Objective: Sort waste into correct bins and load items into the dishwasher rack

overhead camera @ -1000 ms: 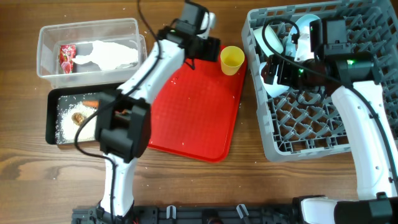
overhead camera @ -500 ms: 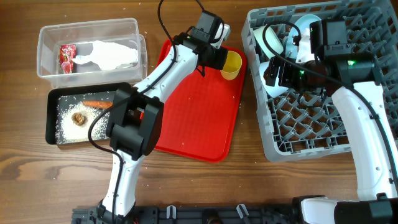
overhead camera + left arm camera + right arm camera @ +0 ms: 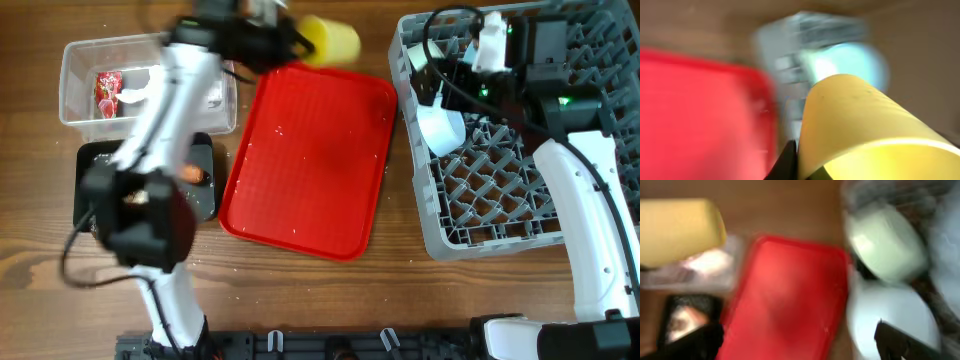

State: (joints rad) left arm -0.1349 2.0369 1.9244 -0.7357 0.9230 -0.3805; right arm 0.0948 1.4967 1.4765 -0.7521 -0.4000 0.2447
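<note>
1. We see a brown wooden table point(image 3: 300, 300) with its grain running left to right; it carries everything here.
2. At its far left lies a clear translucent rectangular plastic tub point(image 3: 85, 60).
3. Just on the near side of that tub lies a shallow black rectangular plastic tray point(image 3: 86, 160), partly covered from above.
4. In the middle lies a flat red plastic serving tray point(image 3: 310, 170), slightly skewed, its left edge just beside both bins.
5. On the right stands a large square grey plastic rack point(image 3: 430, 235) with upright pegs, a narrow strip of wood between it and the red tray.
6. We make out a few tiny white specks point(image 3: 229, 291) on the bare wood.
</note>
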